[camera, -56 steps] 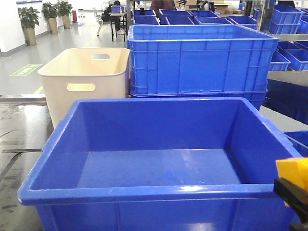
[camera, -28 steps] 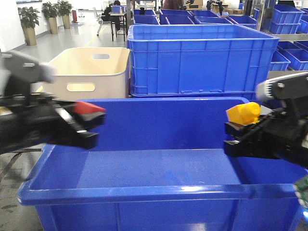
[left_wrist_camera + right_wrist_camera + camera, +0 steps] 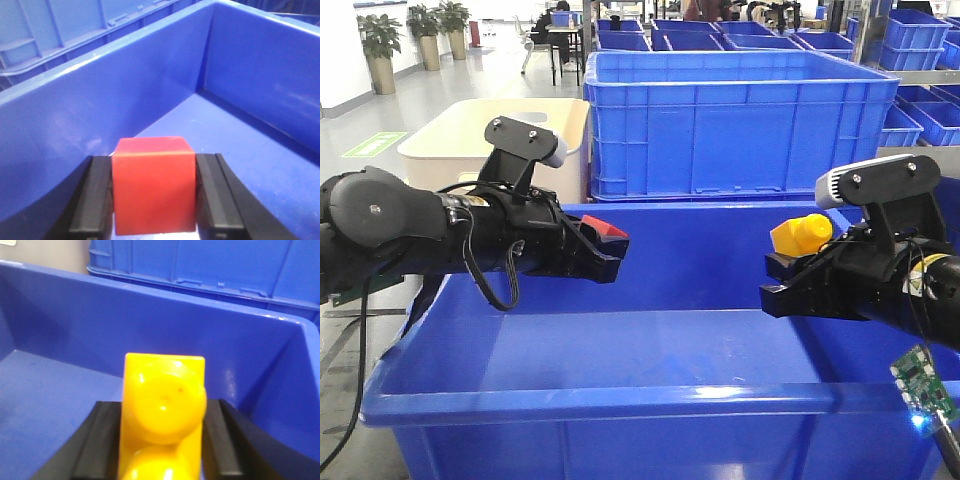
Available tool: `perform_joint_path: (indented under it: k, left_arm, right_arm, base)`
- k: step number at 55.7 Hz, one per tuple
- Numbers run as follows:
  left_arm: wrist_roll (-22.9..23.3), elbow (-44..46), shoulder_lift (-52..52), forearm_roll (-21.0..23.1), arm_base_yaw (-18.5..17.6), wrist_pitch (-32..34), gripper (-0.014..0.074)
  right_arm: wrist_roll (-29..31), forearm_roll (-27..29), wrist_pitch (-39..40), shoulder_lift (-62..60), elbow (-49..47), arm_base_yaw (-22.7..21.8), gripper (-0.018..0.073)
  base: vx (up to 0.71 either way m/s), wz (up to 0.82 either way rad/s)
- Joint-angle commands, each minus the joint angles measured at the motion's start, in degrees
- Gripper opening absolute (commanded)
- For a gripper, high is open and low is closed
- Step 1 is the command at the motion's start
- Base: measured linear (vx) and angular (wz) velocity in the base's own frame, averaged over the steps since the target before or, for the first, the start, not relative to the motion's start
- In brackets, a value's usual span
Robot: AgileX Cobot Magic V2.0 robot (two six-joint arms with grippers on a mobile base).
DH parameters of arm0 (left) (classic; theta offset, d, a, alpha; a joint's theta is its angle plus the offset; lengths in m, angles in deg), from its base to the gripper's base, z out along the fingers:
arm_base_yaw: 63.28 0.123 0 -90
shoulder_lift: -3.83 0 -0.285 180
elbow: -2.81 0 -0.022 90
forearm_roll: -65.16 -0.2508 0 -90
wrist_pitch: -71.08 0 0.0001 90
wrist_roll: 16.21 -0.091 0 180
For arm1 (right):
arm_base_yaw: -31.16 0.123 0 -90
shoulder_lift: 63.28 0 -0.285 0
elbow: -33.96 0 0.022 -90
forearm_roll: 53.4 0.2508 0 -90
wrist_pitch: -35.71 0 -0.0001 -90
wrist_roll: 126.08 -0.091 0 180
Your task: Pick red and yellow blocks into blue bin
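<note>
The blue bin [image 3: 620,398] fills the foreground, its inside bare. My left gripper [image 3: 603,250] reaches in from the left above the bin's interior, shut on the red block [image 3: 605,231]; the left wrist view shows that cube [image 3: 152,185] squeezed between both black fingers [image 3: 92,200], over the bin floor [image 3: 240,130]. My right gripper [image 3: 785,275] comes in from the right, shut on the yellow block [image 3: 802,234]. Seen from the right wrist, the studded yellow block [image 3: 162,415] sits between the fingers [image 3: 222,440], above the bin [image 3: 50,390].
A cream tub [image 3: 470,150] with handle cut-outs stands behind the bin at left. Ribbed blue crates [image 3: 735,125] are stacked right behind the bin, with more on shelves at right. A small green circuit board [image 3: 920,390] dangles by the right arm.
Both arms have swung inward over the bin. The left gripper moved right with the red block; the right gripper moved left with the yellow block. Two seconds ago only the right gripper's edge showed.
</note>
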Motion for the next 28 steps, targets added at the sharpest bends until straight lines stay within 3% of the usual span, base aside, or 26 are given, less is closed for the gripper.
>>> perform_joint_path:
  k: [1, 10, 19, 25, 28]
  left_arm:
    - [-0.1, 2.0, -3.0, 1.7, -0.2, 3.6, 0.0456]
    - [-0.1, 2.0, -3.1, 1.7, -0.2, 3.6, 0.0584]
    - [-0.1, 2.0, -5.1, -0.4, -0.2, 2.9, 0.0589]
    - [0.1, 2.0, -9.1, -4.0, -0.2, 2.4, 0.0507]
    - [0.4, 1.9, -11.6, -7.1, -0.2, 1.4, 0.0377]
  right_arm:
    - [0.4, -0.1, 5.3, -1.6, -2.2, 0.0, 0.0525]
    - [0.4, -0.1, 5.4, -1.6, -2.2, 0.0, 0.0589]
    - [0.4, -0.2, 5.4, -3.0, -2.2, 0.0, 0.0575]
    - [0.4, -0.4, 3.4, -5.8, -2.2, 0.0, 0.0517]
    - [0.4, -0.4, 0.5, -8.1, -2.2, 0.0, 0.0454]
  base:
    - [0.0, 0.0]
    - [0.0, 0.0]
    - [0.0, 0.0]
    - [0.0, 0.0]
    - [0.0, 0.0]
